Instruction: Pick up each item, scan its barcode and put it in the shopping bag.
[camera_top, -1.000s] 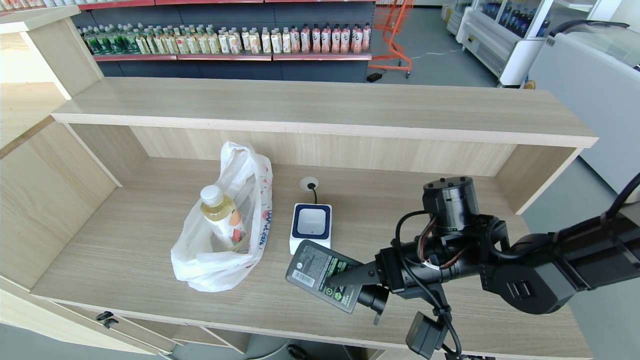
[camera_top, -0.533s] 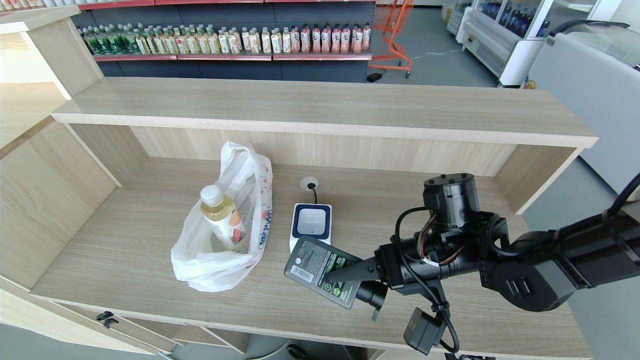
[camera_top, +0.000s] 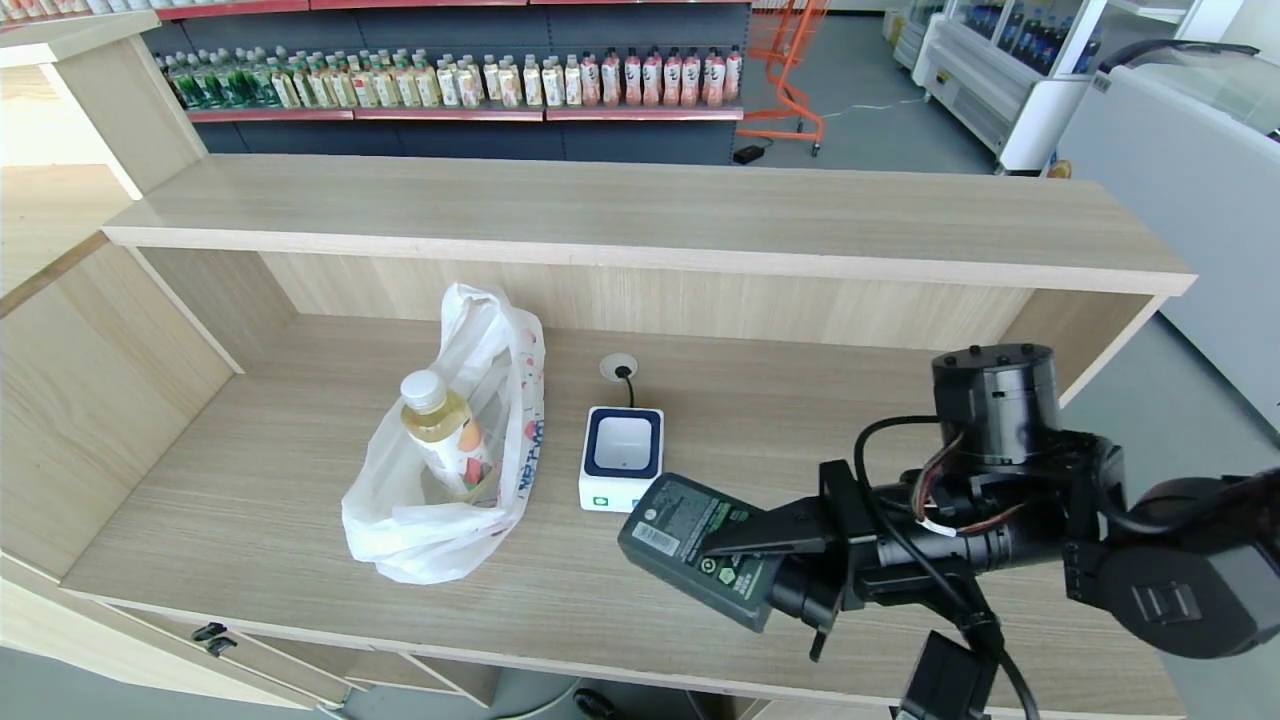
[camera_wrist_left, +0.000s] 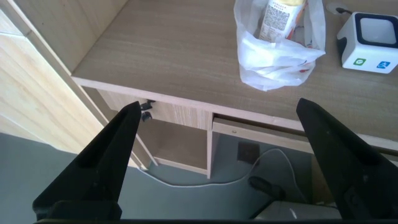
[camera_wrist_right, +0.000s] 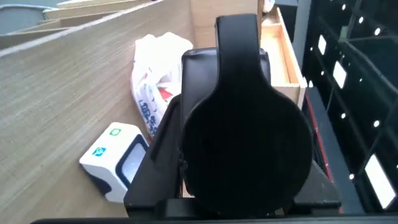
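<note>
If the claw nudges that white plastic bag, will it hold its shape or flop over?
Probably floppy: the shopping bag is thin, crumpled film slumped on the counter. The bottle inside likely weighs it down, though a push could tip that bottle.

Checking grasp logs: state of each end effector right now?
Left end effector: open, empty.
Right end effector: closed on the black pack.
</note>
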